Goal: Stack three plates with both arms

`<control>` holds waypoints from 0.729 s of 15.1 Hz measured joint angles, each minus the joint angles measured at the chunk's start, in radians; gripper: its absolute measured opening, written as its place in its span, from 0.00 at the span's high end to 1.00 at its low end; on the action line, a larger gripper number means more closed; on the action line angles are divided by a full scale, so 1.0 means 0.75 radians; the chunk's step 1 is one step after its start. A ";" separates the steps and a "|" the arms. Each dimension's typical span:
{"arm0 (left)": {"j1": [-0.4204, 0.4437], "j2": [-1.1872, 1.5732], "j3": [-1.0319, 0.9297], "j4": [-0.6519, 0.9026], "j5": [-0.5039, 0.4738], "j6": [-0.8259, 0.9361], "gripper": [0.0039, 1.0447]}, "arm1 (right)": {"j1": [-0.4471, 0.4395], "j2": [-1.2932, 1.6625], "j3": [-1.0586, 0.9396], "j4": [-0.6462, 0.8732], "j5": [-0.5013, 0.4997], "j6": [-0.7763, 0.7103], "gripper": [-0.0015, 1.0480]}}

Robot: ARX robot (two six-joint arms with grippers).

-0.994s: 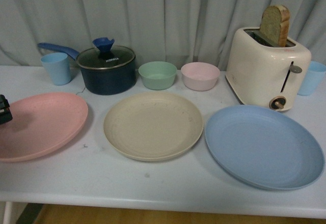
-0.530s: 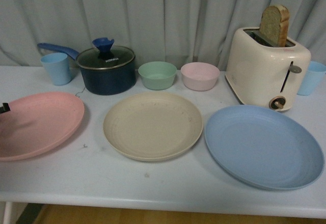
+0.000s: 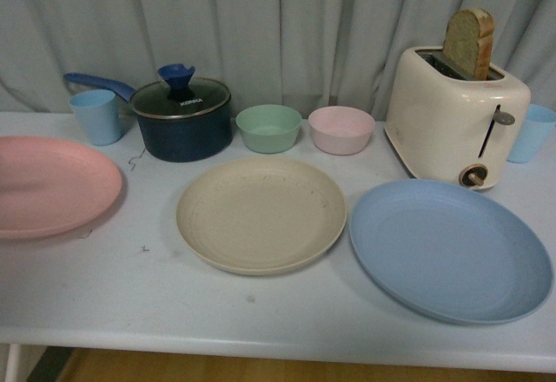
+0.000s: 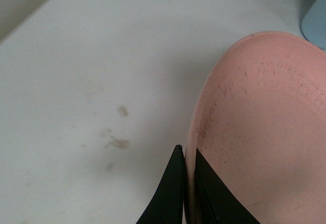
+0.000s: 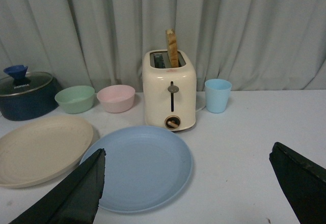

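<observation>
Grey pleated curtain [image 3: 278, 26]: spans the back wall.
White table [image 3: 156, 304]: faintly stained.
Light blue plate [image 3: 447, 252]: right, lying flat.
Beige plate [image 3: 261, 214]: centre, just beside the blue.
Pink plate [image 3: 48, 187]: far left, rim pinched by the left gripper [image 4: 187, 155], clamped tight.
Right gripper [image 5: 188, 150]: spread wide, empty.

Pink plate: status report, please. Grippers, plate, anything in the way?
Grippers: left gripper shut on pink plate rim; right gripper open, empty. Pink plate far left, apart from cream plate. Cream plate bare, nothing between them.
</observation>
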 joint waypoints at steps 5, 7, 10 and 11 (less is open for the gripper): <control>-0.034 -0.388 -0.197 -0.015 0.133 0.089 0.98 | 0.000 0.000 0.000 0.000 0.000 0.001 0.06; -0.192 -0.458 -0.311 0.038 0.174 0.095 0.98 | 0.000 0.000 0.000 0.000 0.000 0.000 0.06; -0.655 -0.124 -0.267 0.236 0.078 -0.124 0.98 | 0.000 0.000 0.000 0.000 0.000 0.001 0.06; -0.665 -0.091 -0.248 0.237 0.062 -0.192 0.98 | 0.000 0.000 0.000 -0.001 0.000 0.000 0.06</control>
